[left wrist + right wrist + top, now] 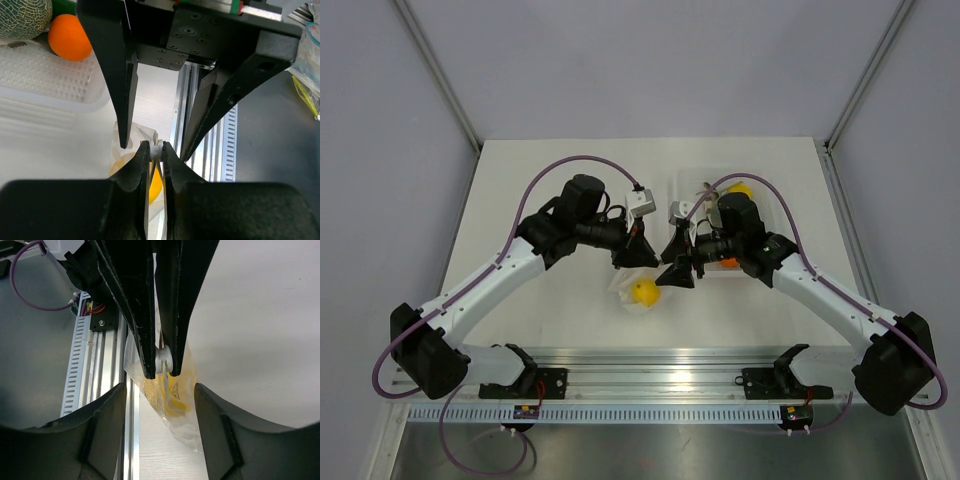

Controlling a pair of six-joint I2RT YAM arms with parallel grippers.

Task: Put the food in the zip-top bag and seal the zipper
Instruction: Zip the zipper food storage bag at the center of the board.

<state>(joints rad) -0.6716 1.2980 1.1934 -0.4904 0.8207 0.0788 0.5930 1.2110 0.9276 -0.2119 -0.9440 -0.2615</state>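
At the middle of the table [550, 200], just ahead of the arm bases, the food [645, 292] is already enclosed in the zip-top bag [182, 422], which is held up at its mouth with the yellow fruit sagging in the lower part. The left gripper [156, 152] is clenched on the bag's mouth edge, on a small white piece [164, 360] judged to belong to the zipper. The right gripper [160, 390] faces it closely with its fingers spread wide and nothing grasped between them. The loading step is therefore judged complete, and the sealing step is judged to be in hand. For the next move, the open fingers would have to be closed on the closure strip beside the left hold and drawn along it while the edge is kept taut. How much of the strip is already pressed shut cannot be told. Well to the right, a clear rigid tray [45, 80] is seen, in which an orange fruit [67, 36] and a grey-green melon [22, 17] are held.
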